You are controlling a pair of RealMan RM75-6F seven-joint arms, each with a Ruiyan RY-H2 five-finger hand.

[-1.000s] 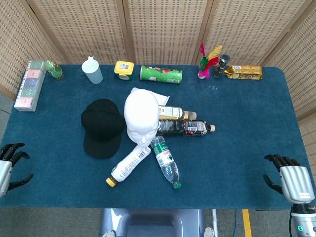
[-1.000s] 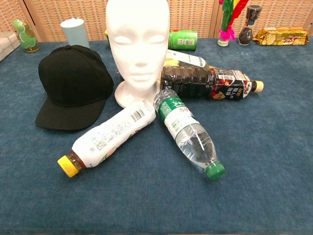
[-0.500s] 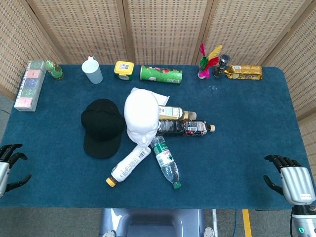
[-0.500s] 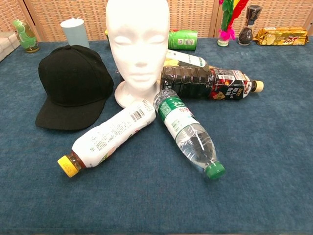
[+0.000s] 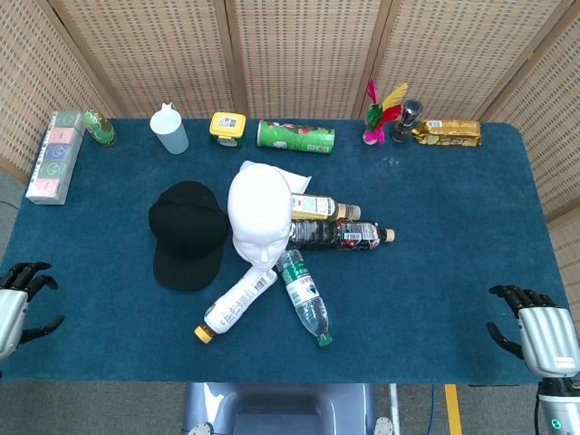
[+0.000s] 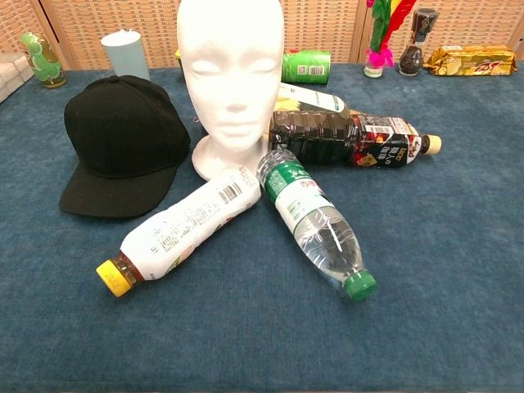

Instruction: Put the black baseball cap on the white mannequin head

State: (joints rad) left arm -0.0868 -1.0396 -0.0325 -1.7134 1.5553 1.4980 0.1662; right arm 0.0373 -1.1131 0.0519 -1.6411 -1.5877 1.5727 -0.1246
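The black baseball cap (image 5: pixel 188 233) (image 6: pixel 124 144) lies flat on the blue table, brim toward the front, just left of the white mannequin head (image 5: pixel 259 214) (image 6: pixel 230 75). The head stands upright and bare, facing the front. My left hand (image 5: pixel 15 304) hangs at the table's front left edge, fingers apart and holding nothing. Off the front right corner, my right hand (image 5: pixel 536 333) is likewise spread and empty. Neither hand shows in the chest view.
Several bottles lie around the head's base: a white one with a yellow cap (image 6: pixel 182 228), a clear one with a green cap (image 6: pixel 314 221), a dark one (image 6: pixel 348 137). Along the back stand a cup (image 5: pixel 169 130), a green can (image 5: pixel 295 136), boxes (image 5: pixel 52 156) and a snack packet (image 5: pixel 447 132).
Both hands have shifted only slightly at the table's front edge. The cap, head and bottles have not moved.
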